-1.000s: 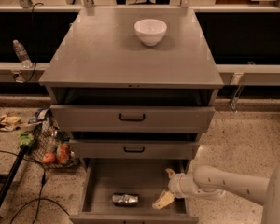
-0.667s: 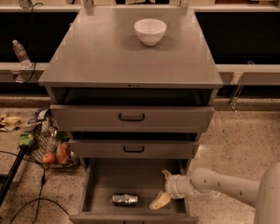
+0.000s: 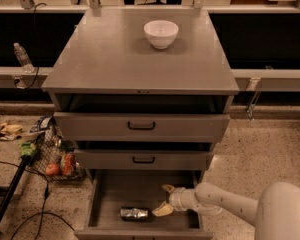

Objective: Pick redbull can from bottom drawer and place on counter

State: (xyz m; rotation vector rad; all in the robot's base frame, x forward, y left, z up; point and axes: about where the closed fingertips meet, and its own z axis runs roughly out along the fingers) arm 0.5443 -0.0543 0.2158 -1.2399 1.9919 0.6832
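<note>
The redbull can (image 3: pixel 134 213) is seen lying on its side on the floor of the pulled-out bottom drawer (image 3: pixel 140 190), near the front edge; it is a slim, shiny silver cylinder with dark bluish patches. Just to its right the gripper (image 3: pixel 165 199) is held inside the drawer, its two yellowish fingers spread apart, nothing gripped. Above, two drawer fronts with black handles are stacked. Farther back, a white bowl (image 3: pixel 161 33) is set on the grey counter (image 3: pixel 120 64)
</note>
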